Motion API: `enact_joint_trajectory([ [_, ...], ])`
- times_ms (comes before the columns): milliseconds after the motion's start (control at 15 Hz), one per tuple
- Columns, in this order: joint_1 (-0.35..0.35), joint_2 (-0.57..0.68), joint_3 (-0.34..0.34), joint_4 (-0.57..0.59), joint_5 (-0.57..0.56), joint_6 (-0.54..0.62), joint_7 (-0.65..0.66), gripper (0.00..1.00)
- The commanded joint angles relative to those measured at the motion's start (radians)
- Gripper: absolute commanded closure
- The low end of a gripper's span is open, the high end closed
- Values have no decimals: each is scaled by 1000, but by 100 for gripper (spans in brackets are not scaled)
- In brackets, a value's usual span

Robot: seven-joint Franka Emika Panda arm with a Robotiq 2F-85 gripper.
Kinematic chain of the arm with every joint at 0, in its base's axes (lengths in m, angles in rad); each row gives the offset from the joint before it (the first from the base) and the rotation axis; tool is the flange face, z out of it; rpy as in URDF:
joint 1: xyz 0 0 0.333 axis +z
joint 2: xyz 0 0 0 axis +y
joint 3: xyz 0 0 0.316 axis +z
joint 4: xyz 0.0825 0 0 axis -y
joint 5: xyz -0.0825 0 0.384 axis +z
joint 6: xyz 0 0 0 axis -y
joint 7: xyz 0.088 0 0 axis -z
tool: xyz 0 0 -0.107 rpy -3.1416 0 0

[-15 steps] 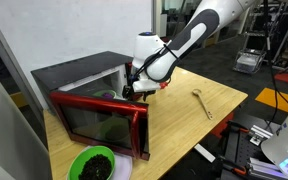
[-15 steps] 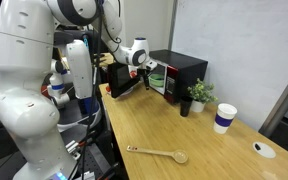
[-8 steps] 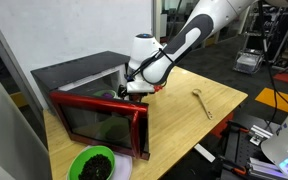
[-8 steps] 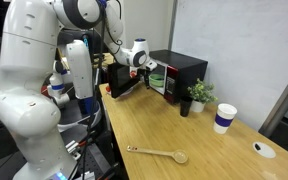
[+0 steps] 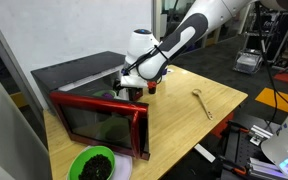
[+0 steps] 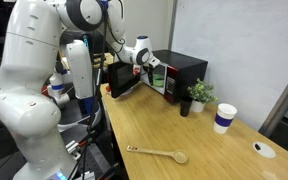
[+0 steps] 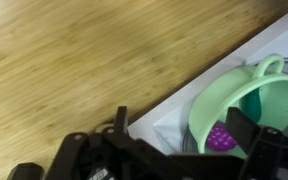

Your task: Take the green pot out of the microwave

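Observation:
The microwave (image 5: 79, 78) stands at the table's back, dark-bodied, with its red-framed door (image 5: 102, 120) swung open; it also shows in an exterior view (image 6: 181, 72). My gripper (image 5: 132, 88) is at the microwave's opening, as both exterior views show (image 6: 149, 70). In the wrist view the pale-green pot (image 7: 246, 100) with a purple and a teal thing inside lies on a white surface (image 7: 169, 112). My gripper (image 7: 184, 132) is open, with its dark fingers (image 7: 119, 124) on either side of the pot's near rim. Whether they touch it I cannot tell.
A bright green bowl of dark stuff on a white plate (image 5: 92, 165) sits in front of the door. A wooden spoon (image 5: 202, 103) lies on the table. A small plant (image 6: 196, 95) and a paper cup (image 6: 224, 118) stand beside the microwave.
My gripper has moved a little further toward the microwave's opening. The door and the other things have not moved.

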Motion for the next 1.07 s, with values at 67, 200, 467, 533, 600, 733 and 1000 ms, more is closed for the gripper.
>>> enact_joint_trajectory([
  [67, 31, 57, -24, 46, -13, 24, 49, 0],
  [200, 40, 72, -27, 56, -13, 26, 64, 0],
  [467, 62, 98, -38, 78, -17, 31, 94, 0],
  [533, 65, 103, -41, 84, -17, 30, 100, 0],
  [600, 69, 107, -43, 92, -16, 27, 106, 0],
  [733, 75, 116, -49, 105, -16, 28, 118, 0],
  [1000, 83, 132, -64, 121, -16, 42, 150, 0],
])
